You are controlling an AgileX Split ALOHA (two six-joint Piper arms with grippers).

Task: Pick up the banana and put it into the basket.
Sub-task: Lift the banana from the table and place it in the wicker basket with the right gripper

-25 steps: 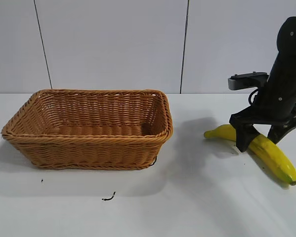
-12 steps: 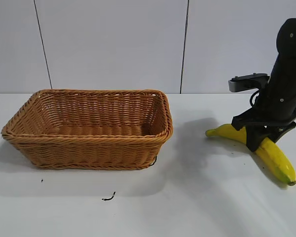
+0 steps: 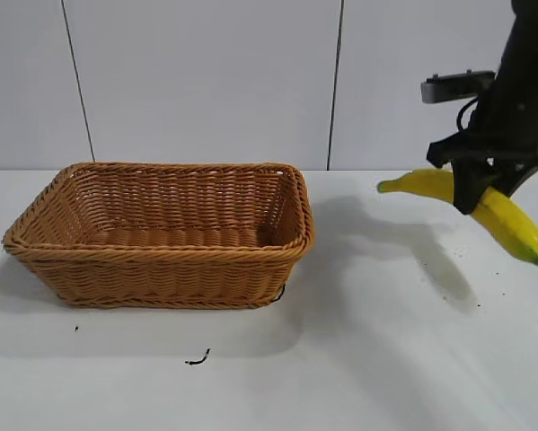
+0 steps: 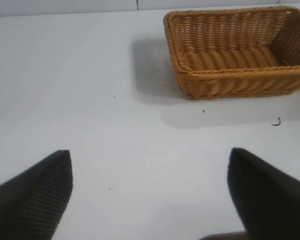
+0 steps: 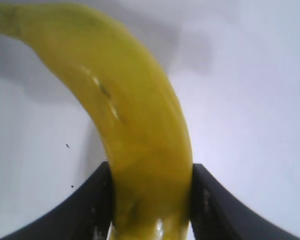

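My right gripper (image 3: 484, 193) is shut on the banana (image 3: 511, 224), a long curved yellow fruit, and holds it in the air at the right of the table. In the right wrist view the banana (image 5: 134, 115) fills the gap between the two black fingers (image 5: 89, 205). The tan wicker basket (image 3: 161, 256) stands on the table to the left of the banana, with nothing in it. The left gripper (image 4: 150, 170) is open over bare table, and its view shows the basket (image 4: 235, 75) farther off.
The white table (image 3: 385, 359) carries a small dark scrap (image 3: 197, 360) in front of the basket and some dark specks at the right. A grey panelled wall stands behind.
The right gripper has lifted the banana off the table, from resting on the surface to hanging well above it. The basket has not moved.
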